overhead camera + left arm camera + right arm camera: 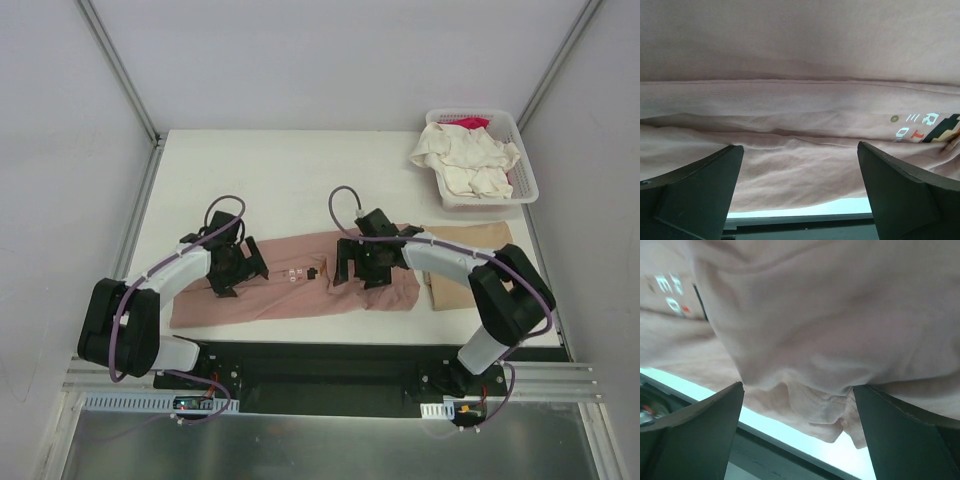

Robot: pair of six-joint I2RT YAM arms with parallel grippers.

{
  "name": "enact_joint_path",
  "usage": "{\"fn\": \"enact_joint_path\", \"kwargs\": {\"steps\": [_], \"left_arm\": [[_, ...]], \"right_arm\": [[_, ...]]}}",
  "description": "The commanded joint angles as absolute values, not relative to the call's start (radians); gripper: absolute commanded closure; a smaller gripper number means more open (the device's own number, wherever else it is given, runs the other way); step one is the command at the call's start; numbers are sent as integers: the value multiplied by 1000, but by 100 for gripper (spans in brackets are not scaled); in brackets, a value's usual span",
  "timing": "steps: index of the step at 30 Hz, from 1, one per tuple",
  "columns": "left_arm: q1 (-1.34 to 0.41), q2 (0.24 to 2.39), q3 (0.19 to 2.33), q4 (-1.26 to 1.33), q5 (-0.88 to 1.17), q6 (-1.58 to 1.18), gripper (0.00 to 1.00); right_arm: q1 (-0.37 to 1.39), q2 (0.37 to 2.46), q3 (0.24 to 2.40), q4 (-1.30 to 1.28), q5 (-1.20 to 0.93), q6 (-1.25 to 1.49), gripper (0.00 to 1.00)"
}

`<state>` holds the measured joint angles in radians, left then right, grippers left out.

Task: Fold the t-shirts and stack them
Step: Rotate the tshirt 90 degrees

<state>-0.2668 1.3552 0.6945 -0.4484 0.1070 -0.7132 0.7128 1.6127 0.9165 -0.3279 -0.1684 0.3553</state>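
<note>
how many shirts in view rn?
4: pink shirt spread mid-table, tan shirt at its right end, cream shirt and magenta shirt in the basket. The cream heap may hide more.

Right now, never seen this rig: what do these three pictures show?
Two robot arms are bolted at the table's near edge. The wide picture looks down from above and behind them; the other two come from wrist cameras, so the dark wedges are the left fingers and right fingers. A dusty-pink t-shirt with a pixel print lies spread under both, a tan t-shirt to its right. A white basket in the far right corner holds crumpled cream garments and a magenta one. Both pairs of fingers stand open; nothing is held.
</note>
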Motion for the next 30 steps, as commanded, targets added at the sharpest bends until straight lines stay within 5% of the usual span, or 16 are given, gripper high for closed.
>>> {"fn": "enact_joint_path", "kwargs": {"steps": [1, 11, 19, 22, 30], "left_arm": [[-337, 1368, 658, -382, 155, -805, 1], [-524, 1449, 696, -295, 117, -1023, 1], [-755, 1730, 932, -190, 138, -1143, 1], [-781, 1850, 1067, -173, 159, -1143, 1], [-792, 1888, 1172, -153, 117, -1125, 1]], "right_arm": [[595, 1742, 1011, -296, -276, 267, 3], [416, 2224, 1696, -561, -428, 152, 3], [407, 2653, 2378, -537, -465, 293, 3], [396, 2722, 2400, -135, -463, 486, 3], [387, 2775, 2490, 68, -282, 470, 3]]}}
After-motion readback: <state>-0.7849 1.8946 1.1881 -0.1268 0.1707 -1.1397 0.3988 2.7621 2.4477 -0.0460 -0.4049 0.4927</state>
